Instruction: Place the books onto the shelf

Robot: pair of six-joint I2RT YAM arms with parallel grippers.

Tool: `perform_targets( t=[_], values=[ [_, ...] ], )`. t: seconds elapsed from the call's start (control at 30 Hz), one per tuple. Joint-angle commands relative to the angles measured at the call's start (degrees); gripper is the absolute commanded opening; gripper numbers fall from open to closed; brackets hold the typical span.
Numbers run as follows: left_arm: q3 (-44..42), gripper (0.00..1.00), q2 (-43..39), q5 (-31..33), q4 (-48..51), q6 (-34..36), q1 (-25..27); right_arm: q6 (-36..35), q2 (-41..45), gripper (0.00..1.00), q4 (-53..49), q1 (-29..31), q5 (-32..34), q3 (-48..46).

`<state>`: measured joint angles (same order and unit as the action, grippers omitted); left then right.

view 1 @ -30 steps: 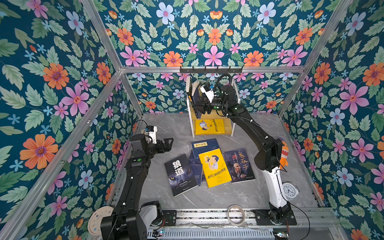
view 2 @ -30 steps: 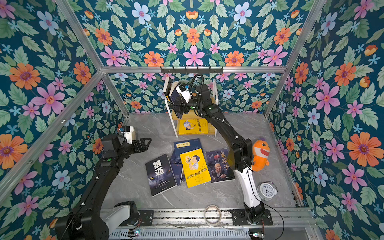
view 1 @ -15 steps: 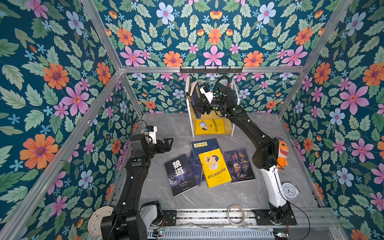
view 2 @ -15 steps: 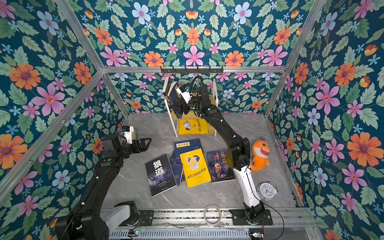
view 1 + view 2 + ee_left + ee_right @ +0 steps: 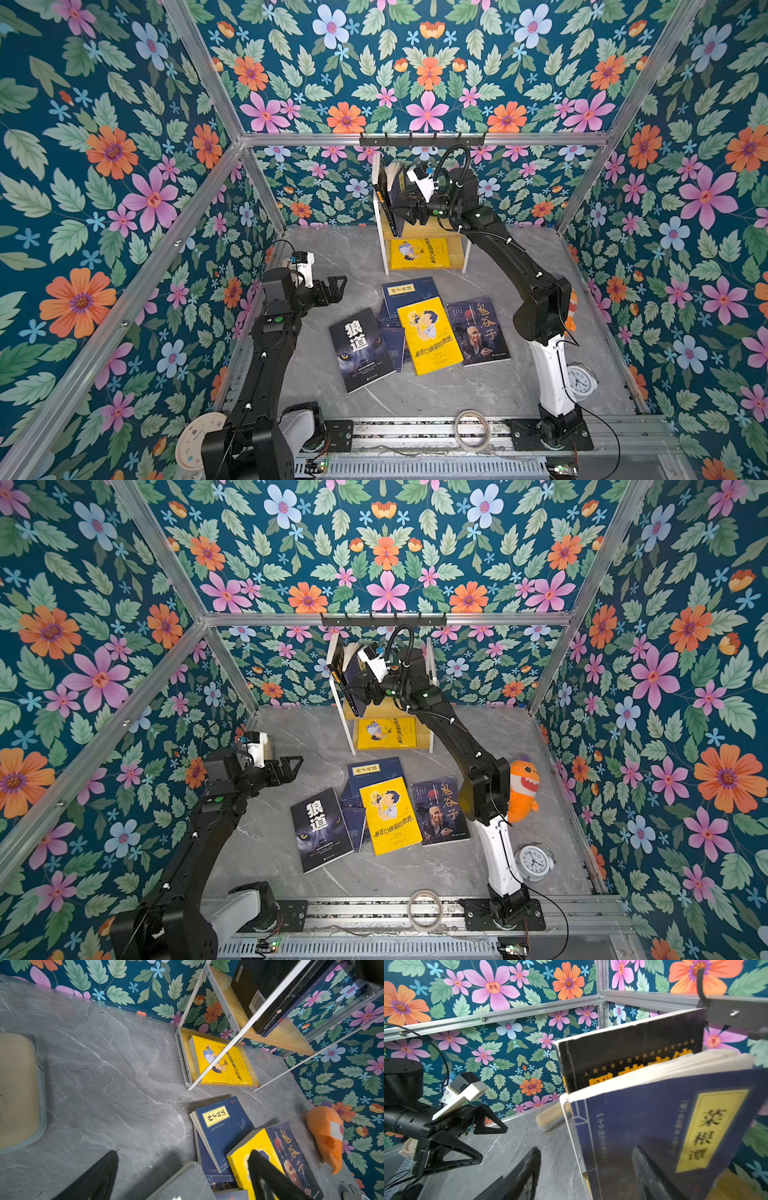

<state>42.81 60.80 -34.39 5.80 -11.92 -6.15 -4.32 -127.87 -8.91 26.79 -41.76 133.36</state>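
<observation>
Wooden shelf — two dark books upright on top, yellow book flat below, other books loose in front.

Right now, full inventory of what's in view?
shelf: 1, light wood, white frame, back centre
black book, navy book: 2, standing, upper tier
yellow book: 1, flat, lower tier
wolf book, cartoon book, old-man book, navy books: at least 5, black/yellow/dark/navy, overlapping before shelf
hook rail: 1, black, above shelf
plush: 1, orange, right wall
clock: 1, white, front right
tape roll: 1, clear, front rail
pad: 1, beige, left wall
disc: 1, white, front-left
left gripper: open, empty, left of books
right gripper: astride navy book, grip unclear
</observation>
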Motion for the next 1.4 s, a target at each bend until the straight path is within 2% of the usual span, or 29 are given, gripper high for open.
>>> perform_targets(
  t=[0.0,0.37,0.57,0.63,0.83,1.0,1.13,1.27,1.37],
  values=[
    [0.3,0.99,0.0,-0.2,-1.5,-0.2,0.0,-1.4,0.6,0.67,-0.9,-0.4,1.1,-1.4],
    [0.3,0.99,0.0,-0.1,-1.5,-0.2,0.0,-1.8,0.3,0.66,-3.1,0.2,0.6,-1.6],
    [0.6,0.99,0.1,1.0,-0.3,0.1,0.0,-2.2,5.9,0.73,-6.9,0.3,2.4,-6.8],
    [0.9,0.99,0.3,1.7,0.9,0.0,0.0,-1.7,9.2,0.76,-6.8,0.5,3.6,-11.0],
    [1.2,0.99,1.6,2.6,4.3,-2.8,0.2,4.3,23.2,0.81,2.8,2.0,11.6,-33.2],
    [0.8,0.98,4.3,3.2,6.4,-6.5,0.3,9.9,32.3,0.81,4.5,6.9,23.0,-48.0],
    [0.5,0.96,7.6,3.4,7.2,-7.5,0.3,14.7,39.4,0.81,6.1,12.1,29.5,-57.8],
    [1.0,0.95,11.5,2.9,8.9,-8.2,0.2,23.1,43.9,0.81,5.5,16.3,35.0,-66.2],
    [-0.1,0.94,13.1,3.0,8.3,-10.4,0.2,29.4,46.6,0.79,5.3,17.8,35.9,-71.7]
  ],
)
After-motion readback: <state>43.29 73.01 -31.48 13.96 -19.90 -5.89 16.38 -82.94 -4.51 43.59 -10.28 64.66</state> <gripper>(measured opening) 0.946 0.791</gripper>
